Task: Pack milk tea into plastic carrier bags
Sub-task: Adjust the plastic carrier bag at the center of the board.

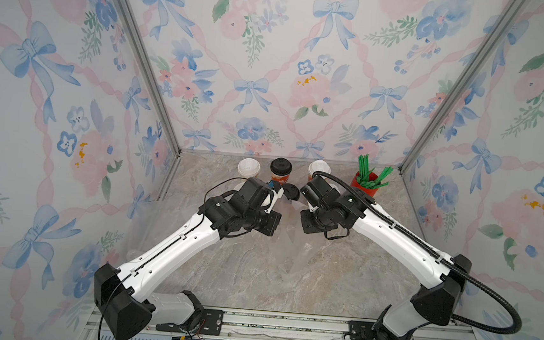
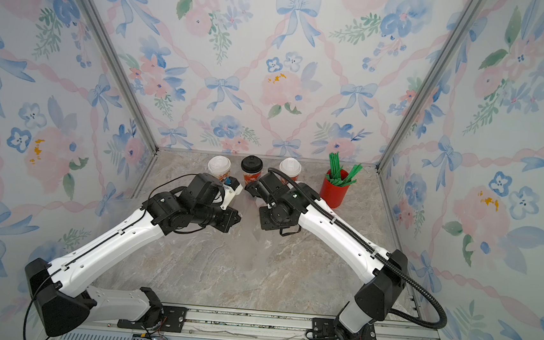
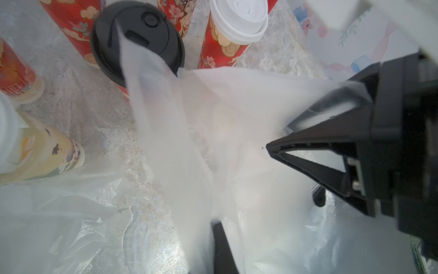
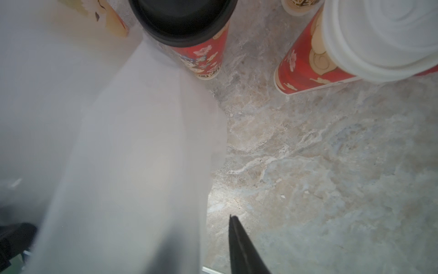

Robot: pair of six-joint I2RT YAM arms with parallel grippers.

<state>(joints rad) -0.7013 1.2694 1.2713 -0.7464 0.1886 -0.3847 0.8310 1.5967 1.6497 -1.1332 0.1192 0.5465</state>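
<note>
Milk tea cups stand in a cluster at the back of the marble table: a white-lidded one [image 1: 248,168], a black-lidded one [image 1: 281,166] and another white-lidded one [image 1: 319,168]. A clear plastic carrier bag [image 3: 237,118] hangs stretched between both grippers, just in front of a black-lidded red cup [image 3: 137,40]. My left gripper [image 3: 219,223] is shut on the bag's film. My right gripper [image 4: 199,223] stands open: one finger [image 4: 239,244] is bare and the other is veiled by the bag [image 4: 130,142]. A cream-printed cup [image 3: 42,151] stands beside the bag.
A red lidless cup of green straws [image 1: 366,181] stands at the back right. More clear film lies crumpled on the table by the left wall [image 1: 139,233]. Floral walls close in the back and both sides. Both wrists [image 1: 254,209] [image 1: 323,211] nearly meet mid-table.
</note>
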